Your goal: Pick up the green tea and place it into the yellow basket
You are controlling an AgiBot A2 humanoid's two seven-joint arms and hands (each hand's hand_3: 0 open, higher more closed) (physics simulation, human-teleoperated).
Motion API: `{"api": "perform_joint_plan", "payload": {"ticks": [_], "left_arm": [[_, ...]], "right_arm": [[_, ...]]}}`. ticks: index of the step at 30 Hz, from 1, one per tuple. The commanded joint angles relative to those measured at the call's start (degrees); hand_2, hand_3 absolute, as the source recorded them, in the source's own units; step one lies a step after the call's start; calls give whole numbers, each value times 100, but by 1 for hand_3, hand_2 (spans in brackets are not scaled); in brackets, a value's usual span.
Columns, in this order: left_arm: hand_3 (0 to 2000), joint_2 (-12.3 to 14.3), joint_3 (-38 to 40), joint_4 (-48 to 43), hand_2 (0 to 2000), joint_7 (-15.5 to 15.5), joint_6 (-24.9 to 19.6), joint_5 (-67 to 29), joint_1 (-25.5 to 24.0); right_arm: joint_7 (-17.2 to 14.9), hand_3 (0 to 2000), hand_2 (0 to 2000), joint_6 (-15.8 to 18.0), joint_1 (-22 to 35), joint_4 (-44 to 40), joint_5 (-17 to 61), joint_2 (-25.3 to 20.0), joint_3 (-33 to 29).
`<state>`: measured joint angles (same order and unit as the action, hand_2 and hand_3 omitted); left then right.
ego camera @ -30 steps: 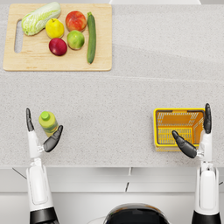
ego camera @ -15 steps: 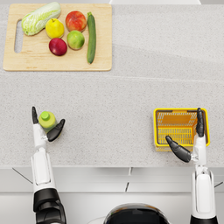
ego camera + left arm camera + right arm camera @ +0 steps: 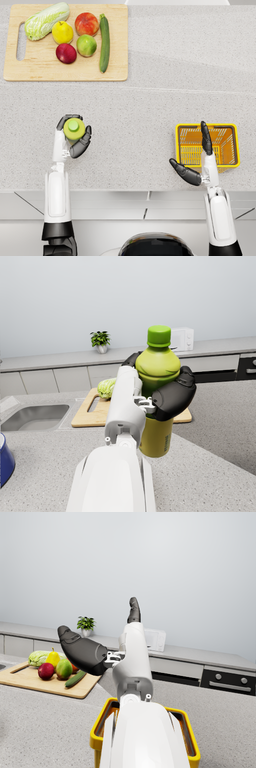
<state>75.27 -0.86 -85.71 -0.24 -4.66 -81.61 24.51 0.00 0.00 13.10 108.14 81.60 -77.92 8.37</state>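
**Green tea gripped; basket unloaded**

Left hand [image 3: 73,141] wrapped around green tea bottle [image 3: 74,129], upright at near left of countertop [image 3: 150,75]. Right hand [image 3: 196,161] holding nothing, fingers spread wide, above near edge of yellow basket [image 3: 207,128]. Cutting board [image 3: 115,70] with produce at far left.

Head view: looks steeply down on my worktop [image 3: 150,100] from above, both my arms rising from the bottom edge. Left wrist view: sits on my left forearm, faces along it, close behind my left hand [image 3: 167,398]. Right wrist view: same mounting, close behind my right hand [image 3: 92,652], above the yellow basket [image 3: 100,737]. All three share the cutting board [image 3: 65,75].
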Motion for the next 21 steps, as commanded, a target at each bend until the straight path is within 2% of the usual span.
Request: {"api": "perform_joint_plan", "payload": {"ticks": [1, 6, 9, 12, 18, 20, 21], "left_arm": [[2000, 96, -355, -967, 2000, -6, -15, 1, 414], [2000, 399, -1123, -1393, 2000, -29, -56, 2, 739], [2000, 706, -1846, -1526, 2000, -36, -60, 2, 920], [2000, 886, -2452, -1497, 2000, -39, -44, 2, 960], [2000, 959, -3048, -1324, 2000, -36, -36, -7, 894], [2000, 848, -3154, -1321, 2000, -27, 52, -22, 850], [2000, 801, -3121, -1320, 2000, -18, 101, -24, 836]], "right_arm": [[0, 0, 0, 0, 369, -178, 0, -248, 533], [0, 0, 0, 0, 762, -473, 1084, -589, 968], [0, 0, 0, 0, 972, -794, 1295, -778, 1276], [0, 0, 0, 0, 1182, -1110, 1373, -955, 1433], [-1, 0, 0, -5, 1437, -1297, 1416, -1152, 1373], [0, 0, 0, 230, 1411, -1229, 1420, -1110, 1318], [-2, 327, 1361, 332, 1399, -1213, 1421, -1092, 1286]]}}
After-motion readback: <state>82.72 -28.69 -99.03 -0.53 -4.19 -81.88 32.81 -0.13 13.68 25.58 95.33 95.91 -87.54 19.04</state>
